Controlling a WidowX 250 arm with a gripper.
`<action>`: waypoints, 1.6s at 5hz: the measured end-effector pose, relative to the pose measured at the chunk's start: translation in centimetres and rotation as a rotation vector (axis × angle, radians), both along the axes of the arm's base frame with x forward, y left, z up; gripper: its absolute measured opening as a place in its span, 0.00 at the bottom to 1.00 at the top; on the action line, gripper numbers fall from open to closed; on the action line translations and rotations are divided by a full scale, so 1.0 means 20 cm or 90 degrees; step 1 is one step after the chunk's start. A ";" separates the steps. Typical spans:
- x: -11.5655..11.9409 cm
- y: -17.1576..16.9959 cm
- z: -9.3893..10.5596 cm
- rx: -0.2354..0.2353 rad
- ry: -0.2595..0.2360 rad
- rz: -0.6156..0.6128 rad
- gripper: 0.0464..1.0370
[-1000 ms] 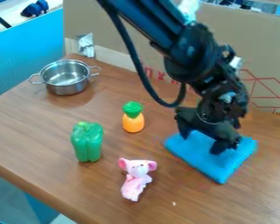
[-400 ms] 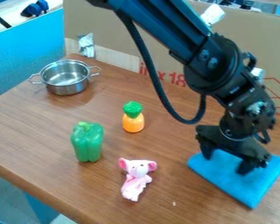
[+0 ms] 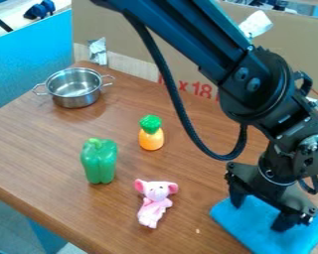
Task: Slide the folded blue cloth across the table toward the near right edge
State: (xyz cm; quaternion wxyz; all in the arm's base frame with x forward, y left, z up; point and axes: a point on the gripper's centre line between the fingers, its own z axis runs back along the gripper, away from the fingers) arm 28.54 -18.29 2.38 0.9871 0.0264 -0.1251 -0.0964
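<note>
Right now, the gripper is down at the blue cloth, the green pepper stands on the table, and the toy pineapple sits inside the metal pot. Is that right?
Not quite: the toy pineapple isn't inside the metal pot. The camera view shows it on the table. The gripper is down at the blue cloth, and the green pepper stands on the table.

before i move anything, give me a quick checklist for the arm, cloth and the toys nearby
1. End effector clear of the cloth: not ok, it is down on it.
2. Fingers apart: ok.
3. Cloth wholly on the table: cannot tell, it runs past the picture's edge.
4. Mouse apart from the cloth: ok, bare wood between them.
5. Pepper and pineapple upright: ok.
6. Pot away from the cloth: ok.
</note>
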 end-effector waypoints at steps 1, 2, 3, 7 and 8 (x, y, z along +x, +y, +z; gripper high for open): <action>-0.04 0.06 0.01 -0.003 0.046 -0.030 0.96; -0.07 0.11 0.00 -0.020 0.067 -0.056 0.96; -0.09 0.12 0.01 -0.054 0.068 -0.067 0.96; -0.10 0.20 0.39 0.012 -0.048 -0.201 0.96; -0.10 0.34 0.41 -0.008 0.004 -0.207 0.96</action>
